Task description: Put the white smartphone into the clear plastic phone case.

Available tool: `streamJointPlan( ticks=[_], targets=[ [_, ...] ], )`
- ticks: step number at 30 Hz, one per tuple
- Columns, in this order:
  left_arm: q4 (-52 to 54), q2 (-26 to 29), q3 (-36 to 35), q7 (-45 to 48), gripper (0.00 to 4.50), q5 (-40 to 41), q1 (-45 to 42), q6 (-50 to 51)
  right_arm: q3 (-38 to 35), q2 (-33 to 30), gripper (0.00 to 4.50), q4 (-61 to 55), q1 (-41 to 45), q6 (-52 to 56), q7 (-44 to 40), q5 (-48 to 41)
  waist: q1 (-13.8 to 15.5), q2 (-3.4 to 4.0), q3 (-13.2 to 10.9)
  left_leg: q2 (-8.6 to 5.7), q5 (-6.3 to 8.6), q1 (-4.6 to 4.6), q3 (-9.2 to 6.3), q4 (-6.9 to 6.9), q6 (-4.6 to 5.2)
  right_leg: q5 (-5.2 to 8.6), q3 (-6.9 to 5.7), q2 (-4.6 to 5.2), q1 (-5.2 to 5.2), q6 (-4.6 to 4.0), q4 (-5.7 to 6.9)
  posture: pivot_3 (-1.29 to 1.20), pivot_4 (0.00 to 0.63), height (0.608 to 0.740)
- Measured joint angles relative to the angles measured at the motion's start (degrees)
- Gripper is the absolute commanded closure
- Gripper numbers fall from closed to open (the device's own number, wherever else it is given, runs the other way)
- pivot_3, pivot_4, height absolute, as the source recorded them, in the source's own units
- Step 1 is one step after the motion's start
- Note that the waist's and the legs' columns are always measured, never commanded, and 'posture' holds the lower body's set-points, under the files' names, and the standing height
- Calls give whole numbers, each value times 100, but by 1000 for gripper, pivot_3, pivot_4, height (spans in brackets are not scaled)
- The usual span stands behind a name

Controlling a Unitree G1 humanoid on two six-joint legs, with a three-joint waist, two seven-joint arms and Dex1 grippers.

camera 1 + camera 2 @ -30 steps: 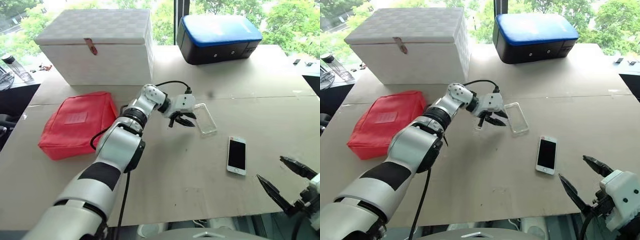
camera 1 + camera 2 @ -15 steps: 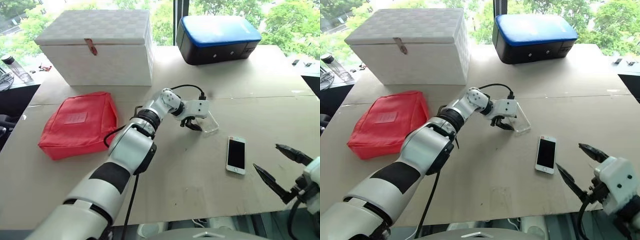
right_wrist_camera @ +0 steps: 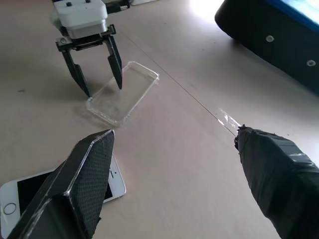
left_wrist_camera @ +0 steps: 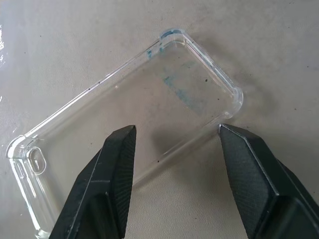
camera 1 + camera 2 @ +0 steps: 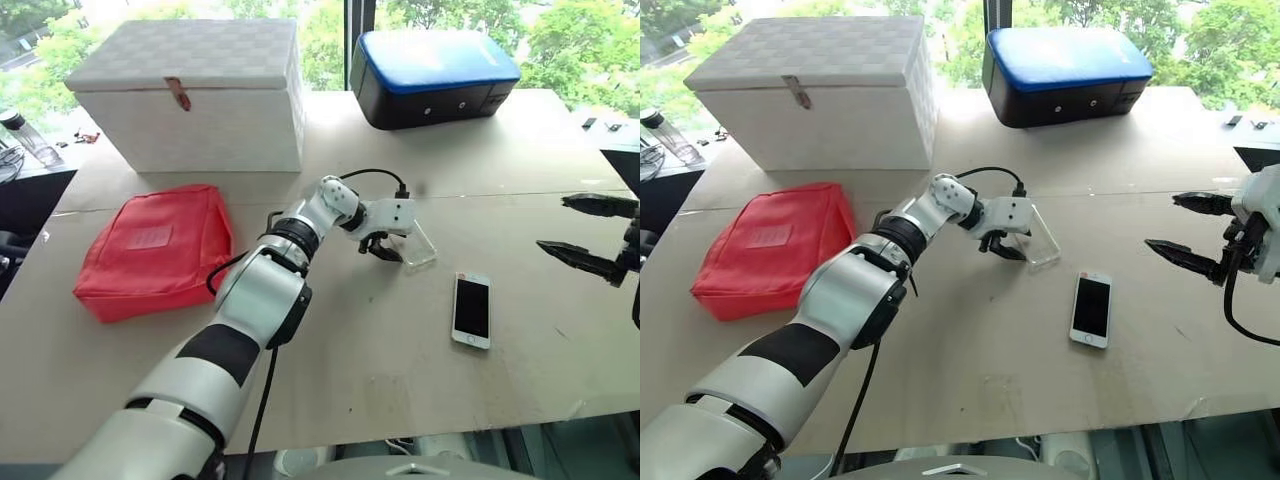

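The broad, pale brown worktop (image 5: 330, 350) carried, at its far left, a big white woven box with a lid (image 5: 195, 95), at its far middle a black case with a blue top (image 5: 435, 75), and on the left a soft red fabric pouch (image 5: 155, 250). Near the middle lay the clear plastic phone case (image 4: 124, 124), a thin see-through shell resting flat with its open side up; just to its right and nearer, apart from it, lay the white smartphone (image 5: 472, 310), screen up. The left end effector (image 5: 381, 248) hung over the near end of the case with its two black fingers apart, one on each side of a long edge, closed on nothing. The right end effector (image 5: 1190, 232) was raised at the far right, fingers spread wide and empty, well apart from the phone. The case looked light, glossy and springy, so it would likely slide or flex under pressure; pinching across its long rims seemed the safest hold. The phone looked stiff, smooth and slippery, best taken across its narrow sides near the middle.
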State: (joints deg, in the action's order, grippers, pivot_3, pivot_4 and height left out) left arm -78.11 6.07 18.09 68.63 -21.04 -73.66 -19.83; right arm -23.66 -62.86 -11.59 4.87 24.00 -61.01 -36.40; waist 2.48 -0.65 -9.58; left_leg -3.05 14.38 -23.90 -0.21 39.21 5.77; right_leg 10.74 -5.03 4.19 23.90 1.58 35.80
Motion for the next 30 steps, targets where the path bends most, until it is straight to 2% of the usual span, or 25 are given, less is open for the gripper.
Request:
streamJointPlan(
  ticks=[4,5,6,7,13,17,21,22,23,26,30],
  targets=[
    [18,27,-93,305,3347,95,32,324,193,-59,358,381,420,-77,-553,33,-14,0,0,-3,5,-3,4,8,8,0,1,7,0,1,-3,0,150,740],
    [38,73,-169,414,3908,128,49,467,217,-74,358,430,519,-78,-700,31,-28,0,0,-3,5,-2,4,8,8,0,1,8,0,2,-3,0,150,740],
    [51,120,-217,495,4256,187,69,591,231,-93,358,449,589,-78,-810,25,-36,1,1,-3,5,-1,4,8,8,0,1,8,0,2,-3,0,150,740],
    [56,150,-245,528,4425,228,84,671,236,-97,358,464,625,-77,-874,25,-36,1,1,-2,5,0,3,7,8,0,0,7,0,2,-2,0,150,740],
    [346,257,-474,766,4425,529,330,1030,270,-95,358,406,664,-83,-1129,43,-38,3,2,0,6,0,3,7,6,-1,3,9,2,0,-1,0,150,740],
    [858,402,-700,1207,4425,901,536,1691,266,-82,358,139,499,-63,-1237,-12,-36,4,2,0,6,0,2,6,4,-1,4,9,4,0,-1,0,150,740],
    [2601,774,-696,1605,4425,1236,1421,2896,256,44,358,111,494,-62,-1273,-78,-50,9,0,0,5,-1,3,3,0,-1,12,11,8,-2,-1,0,150,740],
    [3465,1003,-678,1663,4425,1365,1900,3408,257,64,358,60,490,-51,-1277,-106,-50,12,-3,0,1,-6,3,2,-9,-1,13,11,14,-3,-1,0,150,740],
    [3627,1050,-677,1672,4425,1395,1979,3527,257,64,358,40,490,-45,-1276,-114,-44,13,-3,1,-5,-8,3,3,-19,-2,14,11,18,-4,0,0,150,740],
    [5358,1488,-674,1689,4425,1686,2490,4598,271,74,358,-290,561,60,-1231,-230,-15,14,-4,0,-8,-22,2,5,-25,-2,14,13,28,-5,1,0,150,740],
    [6937,1920,-646,1506,4425,1933,2894,5574,273,76,358,-594,551,86,-1206,-291,-1,20,-1,-10,-7,-23,2,7,-23,7,16,24,25,-17,-6,0,150,740]
  ],
)
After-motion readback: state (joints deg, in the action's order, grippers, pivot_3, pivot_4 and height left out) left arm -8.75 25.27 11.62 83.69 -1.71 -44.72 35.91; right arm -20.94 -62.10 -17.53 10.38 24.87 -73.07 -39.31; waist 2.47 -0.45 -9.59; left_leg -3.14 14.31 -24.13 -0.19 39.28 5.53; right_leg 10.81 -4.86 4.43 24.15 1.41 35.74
